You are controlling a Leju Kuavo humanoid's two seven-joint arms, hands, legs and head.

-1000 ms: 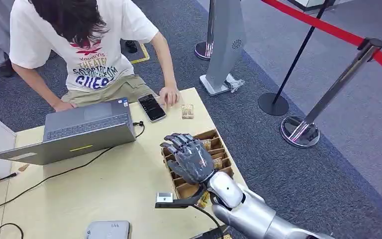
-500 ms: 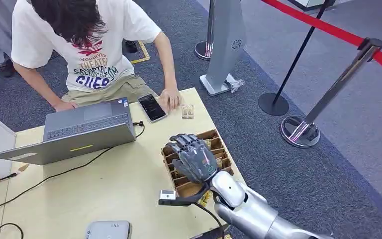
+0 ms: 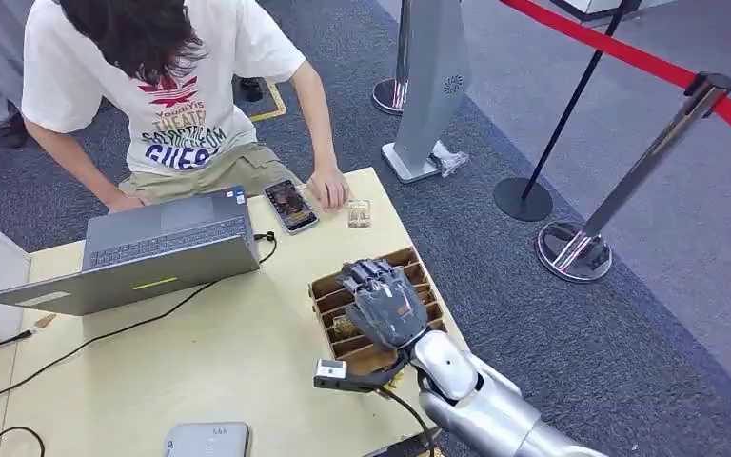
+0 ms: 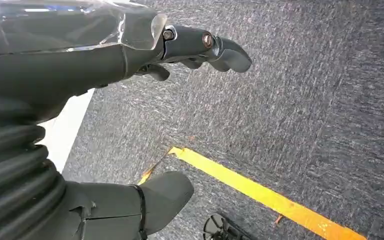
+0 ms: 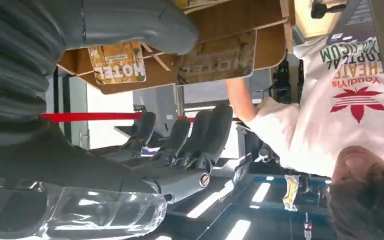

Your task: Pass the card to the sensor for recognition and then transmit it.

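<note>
Over the last second the right hand (image 3: 385,303) has slid from the near-left part of the wooden card tray (image 3: 324,288) toward 3 o'clock and dropped lower, so that it now hangs palm down over the tray's middle rows; its fingers are spread and slightly curled, and it holds nothing; in the right wrist view the thumb (image 5: 130,22) lies just beside a card printed HOTEL (image 5: 117,61) standing in a tray slot, with the dark fingers (image 5: 200,137) apart from it, so no card is pinched yet; I judge this the reach-in before the pick, the task barely begun, since no card has left the tray. The tray sits at the 3 o'clock edge of the desk (image 3: 209,362); the grey sensor box (image 3: 207,440) lies at the desk's 6 o'clock edge, well apart from the tray; a loose card (image 3: 359,213) rests near the 12 o'clock edge by the person's hand (image 3: 327,186), beside a phone (image 3: 290,205) and a laptop (image 3: 167,243). The left hand (image 4: 200,45) hangs over carpet with a yellow floor line (image 4: 260,192), fingers loosely extended and empty.
</note>
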